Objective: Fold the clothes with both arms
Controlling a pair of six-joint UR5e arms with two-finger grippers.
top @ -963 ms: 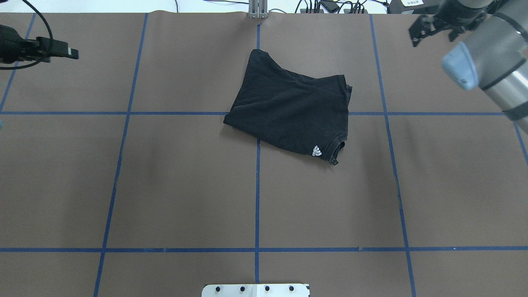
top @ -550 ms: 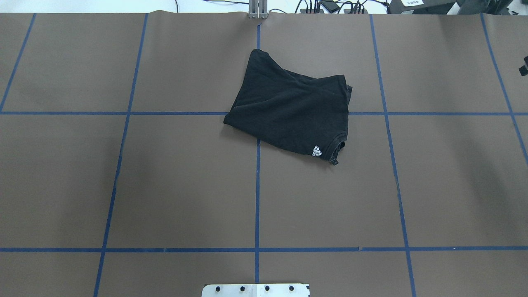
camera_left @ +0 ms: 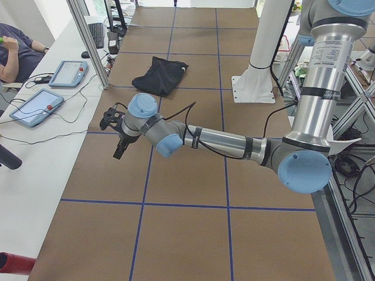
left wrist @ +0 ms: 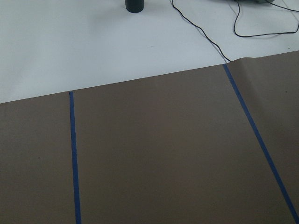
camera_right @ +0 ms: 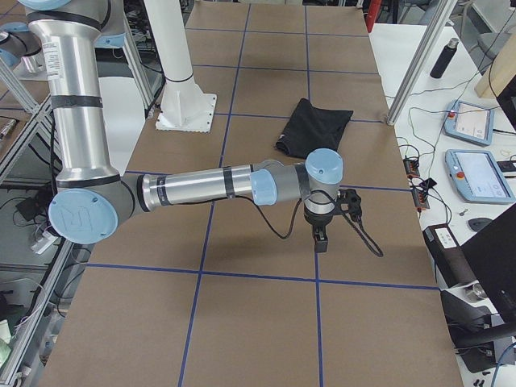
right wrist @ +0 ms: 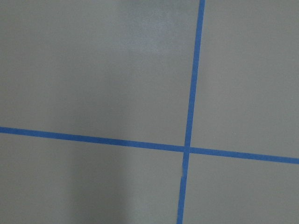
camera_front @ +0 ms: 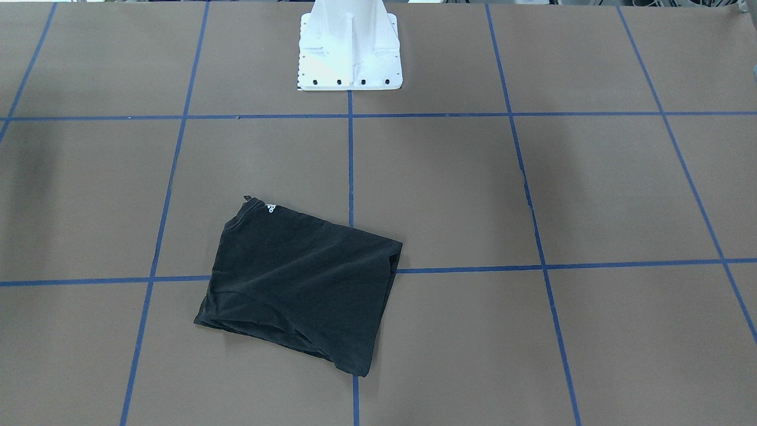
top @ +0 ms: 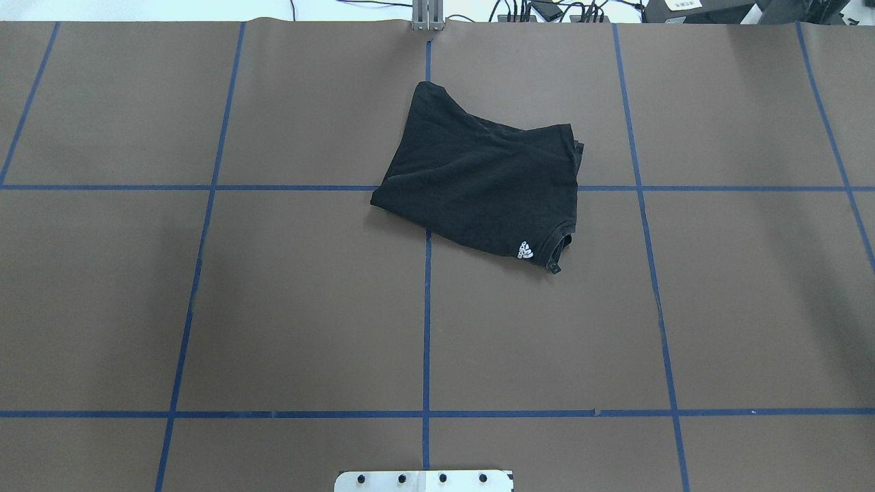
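The black T-shirt [top: 478, 184] lies folded into a compact, slightly skewed rectangle on the brown table, plain side up, with a small white logo by the collar at its near right corner. It also shows as a black T-shirt [camera_front: 301, 290] in the front view. No gripper touches it. In the left side view my left gripper [camera_left: 117, 139] hangs over the table's left end, far from the shirt [camera_left: 159, 75]. My right gripper [camera_right: 320, 235] hangs over the right end, apart from the shirt [camera_right: 316, 125]. Both are wide open.
The white pedestal [camera_front: 349, 53] stands at the robot's side of the table. Side desks hold tablets [camera_left: 67, 73] [camera_right: 476, 173], cables and a dark bottle [camera_right: 446, 56]. A seated person [camera_left: 14, 52] is beyond the left desk. Blue tape lines cross the brown mat [top: 307, 307].
Both arms, seen a second ago at the far corners of the overhead view, have swung outward and left it. The T-shirt has not moved.
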